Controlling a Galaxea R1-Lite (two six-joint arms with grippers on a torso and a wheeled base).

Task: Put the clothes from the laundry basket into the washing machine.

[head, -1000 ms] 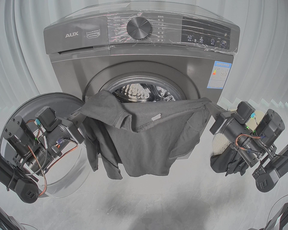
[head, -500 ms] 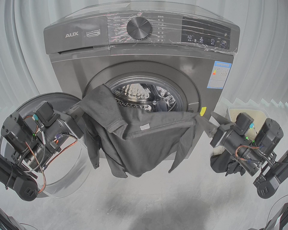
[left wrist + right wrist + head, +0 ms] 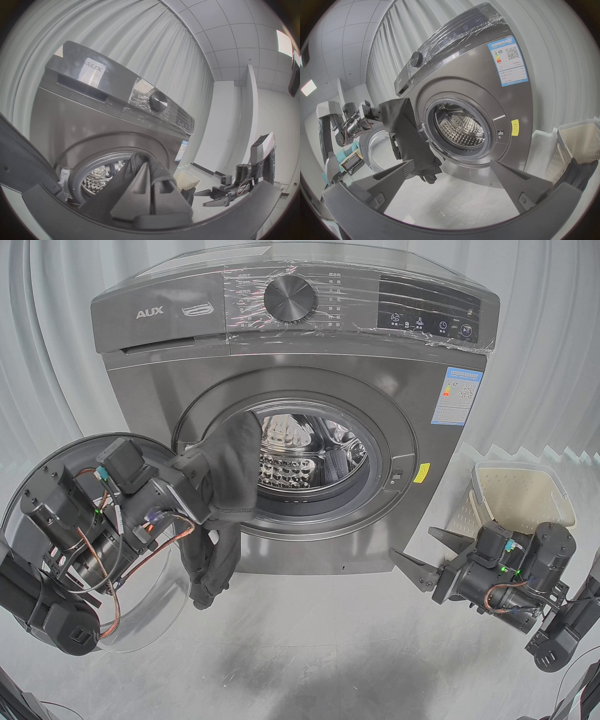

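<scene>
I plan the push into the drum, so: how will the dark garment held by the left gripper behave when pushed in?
Probably floppy: the dark garment drapes over the left gripper and hangs limp below the drum opening. Likely light, since one pinch of the fingers carries it. Its lower part may stay outside unless lifted.

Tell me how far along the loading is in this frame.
Done: the washing machine has its door open; the drum looks unloaded. In hand: the left pincer is shut on a dark garment at the opening's rim, most of it hanging outside. The right pincer is open and empty near the laundry basket. Left: push this garment in, then fetch the dark item draped over the basket's side.
</scene>
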